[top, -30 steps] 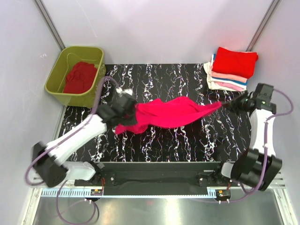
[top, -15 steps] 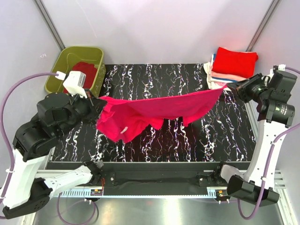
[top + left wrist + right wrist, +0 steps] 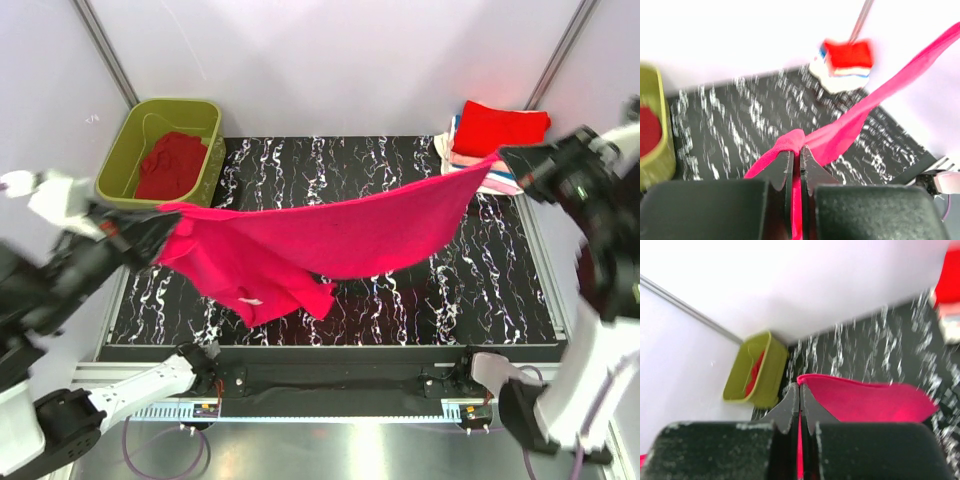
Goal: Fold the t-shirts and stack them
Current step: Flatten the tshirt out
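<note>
Nearest you, over the near left part of the black white-veined worktop (image 3: 450, 290), the loose bulk of the vivid magenta-pink cloth t-shirt (image 3: 330, 235) hangs bunched and doubled over. Its white neck label (image 3: 248, 301) shows low down. I cannot tell whether the cloth touches the worktop there. Above it, one edge runs taut through the air from your left gripper (image 3: 801, 150), by the left edge, to your right gripper (image 3: 800, 389), by the right edge toward the far corner. In both wrist views the jaws are pinched together on a fold of magenta cloth, so each hand is clamped on the shirt.

The step in hand looks like spreading the shirt out to lay it flat. To do it well, hold the tension even and level the two hands so the taut edge runs parallel to the near edge. Then bring them down together over the middle of the worktop. Let the hanging part touch first and draw away from it, so the bunched cloth pulls out smooth rather than folding under. Release only once it lies flat.

Farther back, the olive-green plastic tub (image 3: 118, 165) sits at the far left corner with a crumpled red tee (image 3: 170, 165) inside. The stack of folded tees (image 3: 500, 135), red on top, sits at the far right corner. In the top view the shirt's right end passes just in front of that stack and could drag it.
</note>
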`<state>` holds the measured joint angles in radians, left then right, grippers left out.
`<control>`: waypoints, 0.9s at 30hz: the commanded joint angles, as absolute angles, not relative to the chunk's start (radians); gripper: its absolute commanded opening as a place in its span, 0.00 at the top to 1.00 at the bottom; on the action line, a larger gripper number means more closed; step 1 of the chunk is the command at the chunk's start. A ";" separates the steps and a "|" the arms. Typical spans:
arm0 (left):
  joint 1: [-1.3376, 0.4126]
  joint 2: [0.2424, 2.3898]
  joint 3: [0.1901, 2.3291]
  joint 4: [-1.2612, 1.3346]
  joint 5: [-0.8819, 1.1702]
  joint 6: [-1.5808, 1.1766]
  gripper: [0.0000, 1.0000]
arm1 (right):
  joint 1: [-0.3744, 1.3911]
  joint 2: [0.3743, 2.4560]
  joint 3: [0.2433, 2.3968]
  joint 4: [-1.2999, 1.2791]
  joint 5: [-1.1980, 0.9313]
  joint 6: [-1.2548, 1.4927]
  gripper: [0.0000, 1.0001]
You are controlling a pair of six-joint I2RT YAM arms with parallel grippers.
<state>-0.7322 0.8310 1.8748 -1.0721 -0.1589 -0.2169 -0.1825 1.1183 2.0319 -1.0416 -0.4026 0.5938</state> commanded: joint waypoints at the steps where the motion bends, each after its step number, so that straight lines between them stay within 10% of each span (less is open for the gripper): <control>1: -0.735 0.766 1.962 -0.976 -0.022 -0.085 1.00 | -0.127 0.979 2.109 -1.092 -0.186 0.515 1.00; 12: -0.735 0.787 2.039 -0.930 0.062 0.063 1.00 | 0.030 1.012 2.319 -1.164 0.299 0.480 1.00; 20: -0.713 1.162 2.040 -1.017 -0.172 0.035 1.00 | 0.031 1.215 1.972 -1.102 0.313 0.546 1.00; 24: -0.239 1.446 1.944 -0.953 0.274 -0.152 0.98 | 0.006 1.417 1.749 -0.976 0.322 0.591 1.00; 25: -0.191 1.600 1.924 -0.925 0.311 -0.187 0.87 | -0.061 1.557 1.735 -0.945 0.237 0.603 1.00; 26: -0.148 1.696 1.983 -0.928 0.337 -0.255 0.40 | -0.093 1.645 1.764 -0.948 0.160 0.604 0.83; 27: -0.090 1.791 2.037 -0.943 0.383 -0.287 0.22 | -0.112 1.743 1.834 -0.995 0.094 0.601 0.51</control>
